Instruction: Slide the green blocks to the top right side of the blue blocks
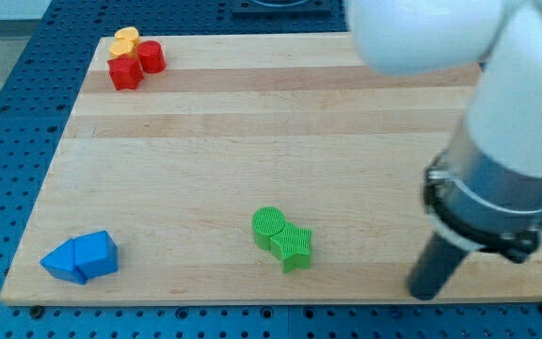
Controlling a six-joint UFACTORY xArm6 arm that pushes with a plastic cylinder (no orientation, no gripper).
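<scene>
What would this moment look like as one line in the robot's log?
my tip: right of green blocks, apart | greens: touching, bottom centre | blue blocks: bottom left | red and yellow blocks: top left | slide: not begun

Pale, smooth wooden board (252, 160); ribbed, matt green cylinder (269, 226)

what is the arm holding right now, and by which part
Nothing is held. My tip is bare, near the board's bottom right edge, apart from the green cylinder and green star to its left.

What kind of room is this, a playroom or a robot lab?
Probably a robot lab: a pale wooden board sits on a blue perforated metal bench, and my tip hangs beside the green plastic cylinder and star.
</scene>
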